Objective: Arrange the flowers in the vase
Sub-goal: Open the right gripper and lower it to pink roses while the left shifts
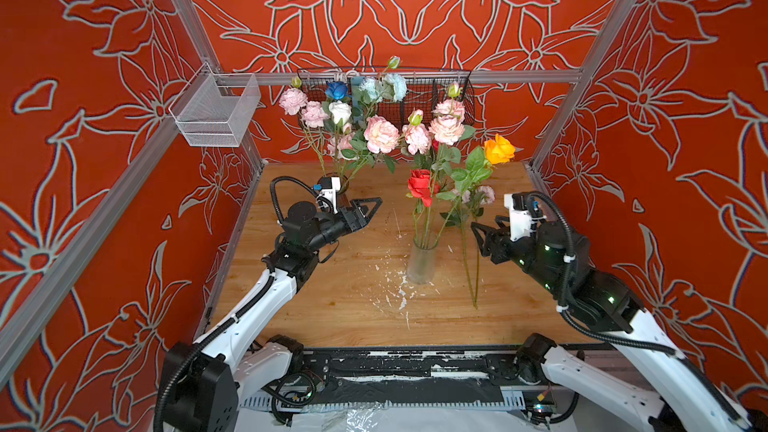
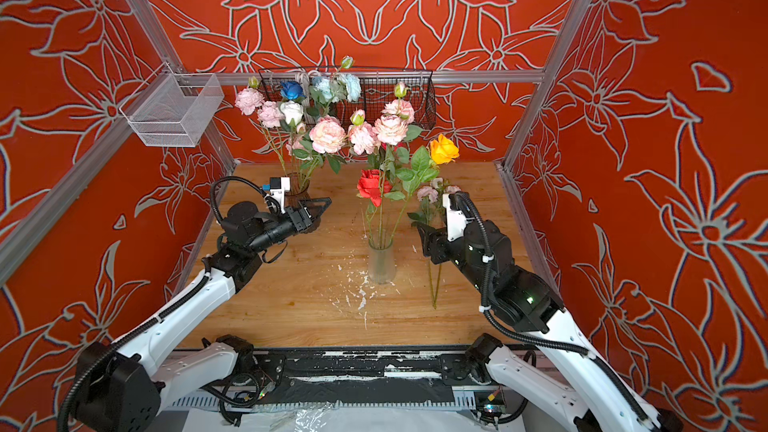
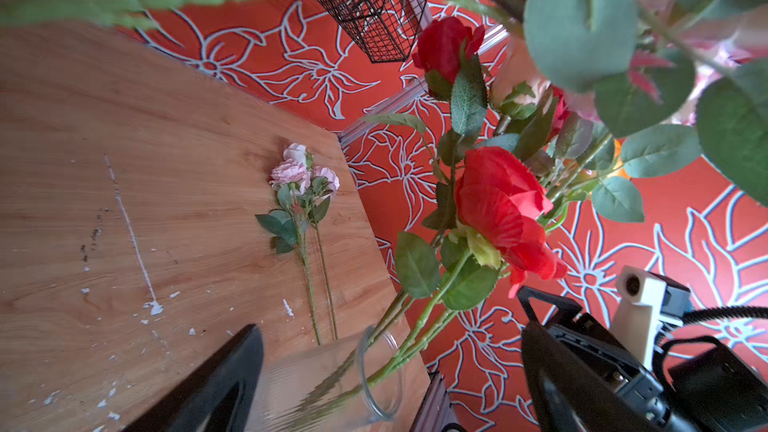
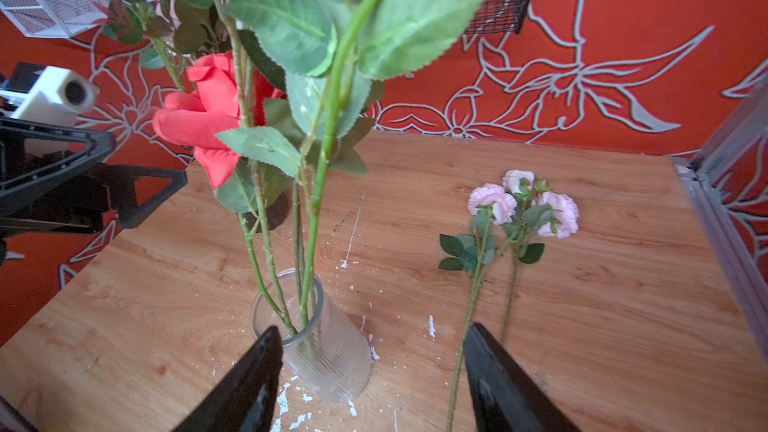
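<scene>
Left gripper point(image 1: 371, 209) and right gripper point(image 4: 372, 328) are held open and empty; the 2 pink stems point(image 4: 486, 201) lying beside the vase point(image 4: 328, 361) are likely to be grasped next.

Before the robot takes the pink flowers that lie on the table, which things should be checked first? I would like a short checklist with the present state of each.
1. Right gripper fingers apart and empty: ok.
2. Left gripper open, holding nothing, apart from the ribbed vase: ok.
3. Ribbed vase upright on the table: ok.
4. Pink flowers lie flat beside the vase, nothing on them: ok.
5. Free path down to the vase mouth: not ok, leaves and the red rose hang over it.
6. Room in the mouth for more stems: ok.
</scene>
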Robot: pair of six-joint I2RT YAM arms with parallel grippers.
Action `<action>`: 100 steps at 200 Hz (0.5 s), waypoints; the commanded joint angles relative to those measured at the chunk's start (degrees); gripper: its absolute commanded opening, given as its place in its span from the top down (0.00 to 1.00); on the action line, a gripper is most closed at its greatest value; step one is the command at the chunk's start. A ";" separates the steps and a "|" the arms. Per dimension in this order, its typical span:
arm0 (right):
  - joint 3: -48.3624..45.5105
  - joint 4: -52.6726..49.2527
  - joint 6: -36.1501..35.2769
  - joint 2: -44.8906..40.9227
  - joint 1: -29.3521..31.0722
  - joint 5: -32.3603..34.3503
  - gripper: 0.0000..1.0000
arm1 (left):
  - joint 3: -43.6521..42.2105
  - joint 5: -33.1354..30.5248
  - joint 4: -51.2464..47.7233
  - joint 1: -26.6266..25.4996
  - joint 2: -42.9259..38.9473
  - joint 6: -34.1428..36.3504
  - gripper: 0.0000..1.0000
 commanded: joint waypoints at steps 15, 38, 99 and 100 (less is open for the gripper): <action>2.06 -10.75 2.95 -2.79 -0.43 11.30 0.32 | 5.05 -14.09 -17.16 0.04 -4.13 6.34 0.04; -0.12 -12.57 4.92 -3.27 -2.04 14.27 0.35 | 5.73 -22.04 -25.93 0.04 -9.38 8.54 0.04; -8.59 -2.64 8.97 7.02 -26.65 -8.94 0.52 | -7.39 -33.08 -27.93 0.17 -18.38 -0.62 0.04; -8.69 -2.35 9.05 7.38 -26.84 -9.24 0.52 | -7.60 -33.00 -27.85 0.15 -18.30 -0.75 0.04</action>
